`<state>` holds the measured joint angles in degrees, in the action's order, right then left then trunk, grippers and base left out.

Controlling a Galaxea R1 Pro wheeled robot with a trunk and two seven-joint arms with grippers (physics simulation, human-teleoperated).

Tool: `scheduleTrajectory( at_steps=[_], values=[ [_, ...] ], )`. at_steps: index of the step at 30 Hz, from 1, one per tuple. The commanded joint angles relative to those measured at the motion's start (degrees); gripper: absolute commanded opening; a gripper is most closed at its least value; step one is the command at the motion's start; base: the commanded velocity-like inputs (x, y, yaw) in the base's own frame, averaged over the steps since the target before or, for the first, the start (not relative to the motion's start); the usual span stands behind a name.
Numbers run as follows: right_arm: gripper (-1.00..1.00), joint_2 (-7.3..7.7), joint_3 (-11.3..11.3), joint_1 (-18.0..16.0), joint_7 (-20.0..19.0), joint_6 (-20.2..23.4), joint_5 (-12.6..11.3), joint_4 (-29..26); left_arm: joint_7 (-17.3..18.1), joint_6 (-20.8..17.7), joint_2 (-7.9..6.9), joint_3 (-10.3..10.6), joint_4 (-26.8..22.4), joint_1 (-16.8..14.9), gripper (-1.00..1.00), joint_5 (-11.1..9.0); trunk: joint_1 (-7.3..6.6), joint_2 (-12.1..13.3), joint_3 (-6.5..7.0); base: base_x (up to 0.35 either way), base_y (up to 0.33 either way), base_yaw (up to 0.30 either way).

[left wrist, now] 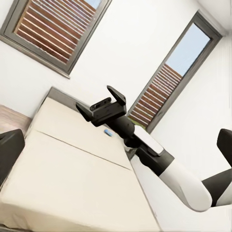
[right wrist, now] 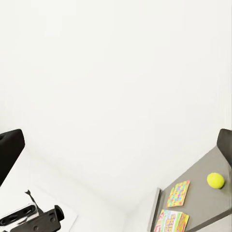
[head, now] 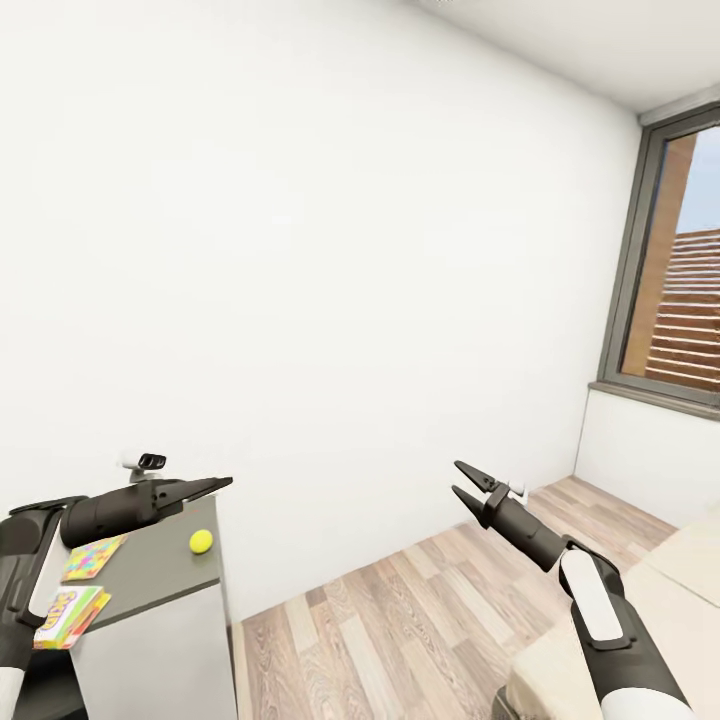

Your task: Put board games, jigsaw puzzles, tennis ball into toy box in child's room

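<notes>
White walls and a wood-plank floor (head: 400, 620) frame the child's room, with a grey-framed window (head: 670, 260) to the right. Nearest the camera, the left gripper (head: 215, 485) hangs just above the dark grey table (head: 160, 570), its fingers spread wide apart. Below and behind its fingertips lies a board game (head: 68, 615), a flat box with busy multicolour print and a red edge. Just beyond that, under the same arm, sits a jigsaw puzzle (head: 93, 557), a thin square of yellow, green, red and pink pieces. Right beneath the left fingertips rests the tennis ball (head: 201, 541), small, plain, yellow-green, near the table's edge. Across the room, the right gripper (head: 462, 479) is held in the air with its jaws parted and nothing between them, above the floor and beside the cream bed (head: 690, 570). On the bed beyond that gripper lies a small blue object (left wrist: 108, 132), too small to identify.
</notes>
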<state>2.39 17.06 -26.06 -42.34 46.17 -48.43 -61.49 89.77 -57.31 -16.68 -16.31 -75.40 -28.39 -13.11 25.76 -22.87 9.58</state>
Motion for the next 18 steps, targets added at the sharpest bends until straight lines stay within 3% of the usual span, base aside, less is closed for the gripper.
scheduleTrajectory(
  at_steps=[1,12,18],
  values=[
    [1.0,-0.02,0.1,0.0,-0.1,0.3,-0.1,0.0,0.2,-0.6,-0.02,0.0,0.0,0.0,1.0,0.0,0.02,0.0,-0.03,0.0,0.0,-0.245],
    [1.0,0.04,0.1,0.0,-0.1,0.3,-0.1,0.1,0.2,-0.6,-0.02,0.0,0.0,0.0,1.0,0.0,0.02,0.0,-0.03,0.0,0.0,-0.245],
    [1.0,0.78,0.1,0.0,-0.1,0.3,-0.2,0.1,0.2,-0.6,-0.02,0.0,0.0,0.0,1.0,0.0,0.02,0.0,-0.05,0.0,-0.032,-0.245]
  ],
)
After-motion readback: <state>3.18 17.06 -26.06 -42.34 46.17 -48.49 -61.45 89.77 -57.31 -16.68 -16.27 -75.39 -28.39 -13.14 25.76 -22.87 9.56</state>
